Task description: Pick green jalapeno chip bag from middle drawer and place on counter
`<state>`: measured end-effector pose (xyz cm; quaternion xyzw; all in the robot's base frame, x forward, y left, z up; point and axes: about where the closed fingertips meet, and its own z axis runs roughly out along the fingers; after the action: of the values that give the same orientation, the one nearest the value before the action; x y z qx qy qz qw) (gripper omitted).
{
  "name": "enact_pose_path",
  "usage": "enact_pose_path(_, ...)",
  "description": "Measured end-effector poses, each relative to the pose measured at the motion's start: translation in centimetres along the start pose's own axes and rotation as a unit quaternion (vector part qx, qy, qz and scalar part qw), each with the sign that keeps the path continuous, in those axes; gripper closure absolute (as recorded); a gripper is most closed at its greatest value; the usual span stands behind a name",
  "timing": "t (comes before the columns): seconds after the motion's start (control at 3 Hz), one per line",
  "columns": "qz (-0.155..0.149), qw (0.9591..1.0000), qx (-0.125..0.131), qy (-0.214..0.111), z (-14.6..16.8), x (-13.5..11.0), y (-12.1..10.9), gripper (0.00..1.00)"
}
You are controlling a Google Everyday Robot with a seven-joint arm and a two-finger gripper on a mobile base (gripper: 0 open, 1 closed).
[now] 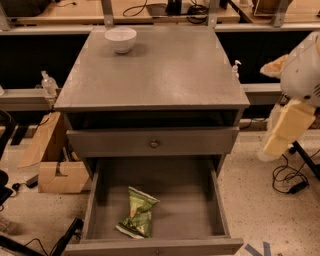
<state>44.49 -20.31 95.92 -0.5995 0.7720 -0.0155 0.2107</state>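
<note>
The green jalapeno chip bag lies crinkled on the bare grey bottom of the open middle drawer, towards its front left. Above it is the shut shallower drawer front with a brass knob. The counter is the flat grey cabinet top. My gripper hangs on the white and cream arm at the right edge, beside the cabinet, to the right of the counter and well above and right of the bag. It holds nothing that I can see.
A white bowl stands at the counter's back left. A cardboard box and cables lie on the floor to the left. A cable and plug lie on the floor to the right. Wooden tabletops run along the back.
</note>
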Motion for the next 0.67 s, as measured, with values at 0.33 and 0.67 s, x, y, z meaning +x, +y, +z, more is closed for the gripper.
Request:
enact_pose_path(0.33,0.015,0.9973,-0.017,-0.070,5.4,0.5,2.1,0.00)
enact_pose_path(0.67,0.024,0.9881,-0.031,-0.149,11.3,0.5,5.2,0.00)
